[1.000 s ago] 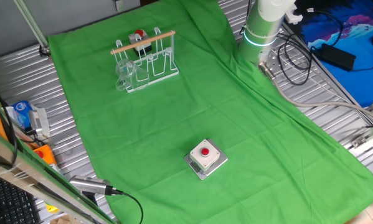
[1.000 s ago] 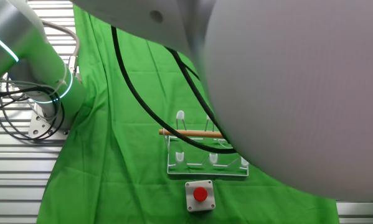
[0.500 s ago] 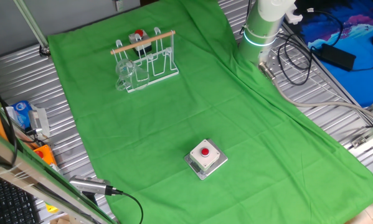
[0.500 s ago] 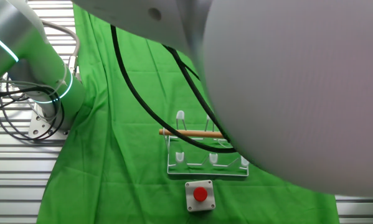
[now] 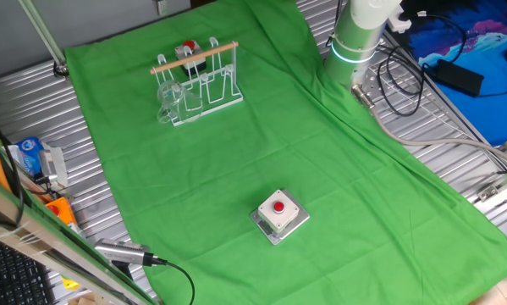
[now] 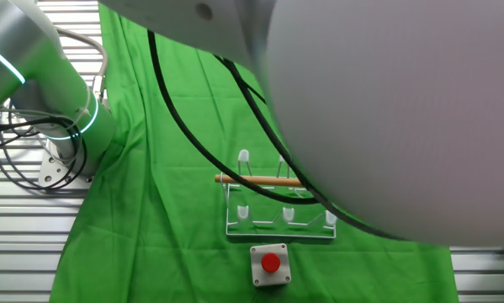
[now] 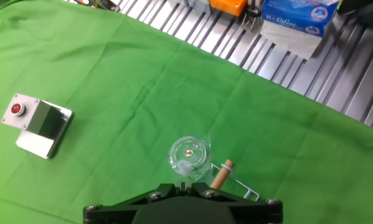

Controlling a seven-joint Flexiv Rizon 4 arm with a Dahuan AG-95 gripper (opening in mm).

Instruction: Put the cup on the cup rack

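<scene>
The clear cup sits at the left end of the white wire cup rack, at the far side of the green cloth. I cannot tell whether it hangs on a prong or rests beside the base. In the hand view I look down on the cup from high above, next to the end of the rack's wooden bar. My gripper is at the bottom edge of that view, well above the cup, with its jaws drawn together and nothing between them. In the other fixed view the rack shows, and the arm hides the cup.
A grey box with a red button lies on the cloth nearer the front and also shows in the hand view. The robot base stands at the back right with cables beside it. A tissue pack and an orange item lie off the cloth's edge.
</scene>
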